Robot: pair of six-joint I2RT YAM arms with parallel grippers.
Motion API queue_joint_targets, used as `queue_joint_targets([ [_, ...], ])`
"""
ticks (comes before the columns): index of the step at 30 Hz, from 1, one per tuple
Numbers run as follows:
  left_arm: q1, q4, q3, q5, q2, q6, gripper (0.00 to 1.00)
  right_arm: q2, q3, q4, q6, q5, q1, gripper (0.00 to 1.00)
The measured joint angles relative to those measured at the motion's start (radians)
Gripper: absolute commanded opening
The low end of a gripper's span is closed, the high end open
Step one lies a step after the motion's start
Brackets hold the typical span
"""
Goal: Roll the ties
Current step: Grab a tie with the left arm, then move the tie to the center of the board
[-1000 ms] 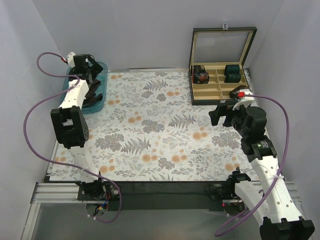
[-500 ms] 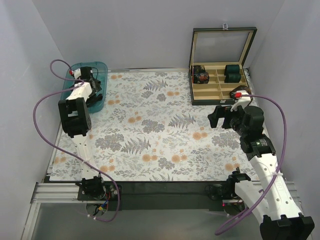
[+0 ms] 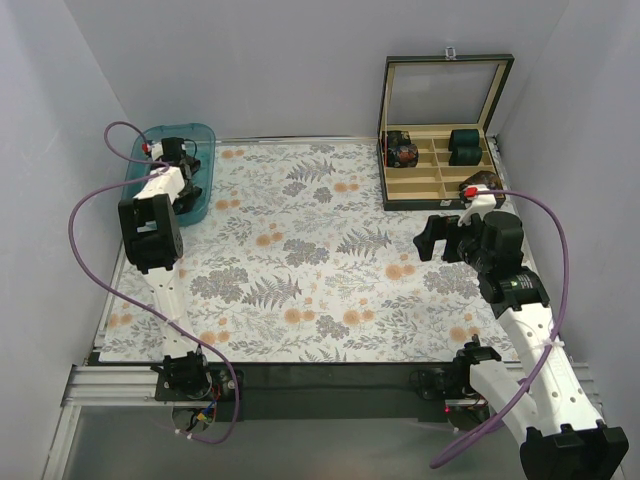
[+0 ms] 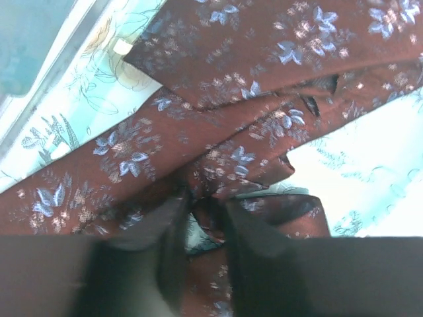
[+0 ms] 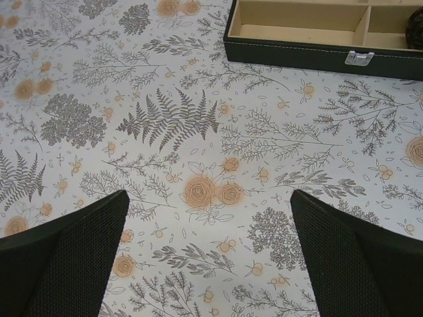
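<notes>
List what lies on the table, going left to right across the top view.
Teal tray → floral cloth → dark roll → green rolls, both kinds of roll inside the box.

Pictured is what appears to be a lab test cell: a table [image 3: 320, 262] boxed in by plain walls [image 3: 280, 70], edged by an aluminium rail [image 3: 110, 382].

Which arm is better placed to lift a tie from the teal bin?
Left: the left pincer sits in the bin, pinching a fold of the brown tie. The right pincer hangs open over the tablecloth.
</notes>
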Motion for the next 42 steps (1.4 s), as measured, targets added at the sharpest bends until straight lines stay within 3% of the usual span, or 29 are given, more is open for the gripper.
queue_joint_targets([
  [1,0.000,0.002,0.000,0.004,0.000,0.006,0.13,-0.001,0.000,-0.002,0.000,0.000,0.000,0.98],
  [2,0.001,0.005,0.000,0.008,-0.001,0.010,0.02,-0.001,0.000,-0.003,0.000,0.000,0.000,0.98],
  [3,0.002,0.007,0.000,0.010,-0.003,0.012,0.00,-0.003,0.000,-0.004,0.000,0.000,0.000,0.98],
  [11,0.002,-0.012,0.021,0.074,-0.040,0.017,0.00,-0.032,0.000,-0.022,0.000,0.000,0.000,0.98],
  [17,-0.029,0.002,0.122,0.153,-0.175,-0.003,0.00,-0.053,0.000,-0.029,0.000,0.000,0.000,0.98],
  [26,-0.277,0.105,0.254,0.257,-0.475,-0.016,0.00,-0.101,0.000,-0.029,0.003,-0.005,0.000,0.98],
  [29,-0.365,0.132,0.212,0.298,-0.553,-0.027,0.00,-0.108,0.000,-0.029,0.006,-0.018,0.000,0.98],
  [32,-0.429,0.150,0.074,0.334,-0.644,-0.038,0.01,-0.105,0.000,-0.029,0.011,-0.038,0.000,0.98],
  [35,-0.480,0.144,-0.098,0.360,-0.721,-0.057,0.23,-0.096,0.000,-0.029,0.016,-0.061,0.000,0.98],
  [36,-0.502,0.166,-0.191,0.365,-0.758,-0.065,0.38,-0.089,0.000,-0.029,0.019,-0.069,0.000,0.98],
  [42,-0.553,0.124,-0.686,0.375,-0.976,-0.150,0.77,-0.009,0.000,-0.029,0.026,-0.133,0.000,0.98],
])
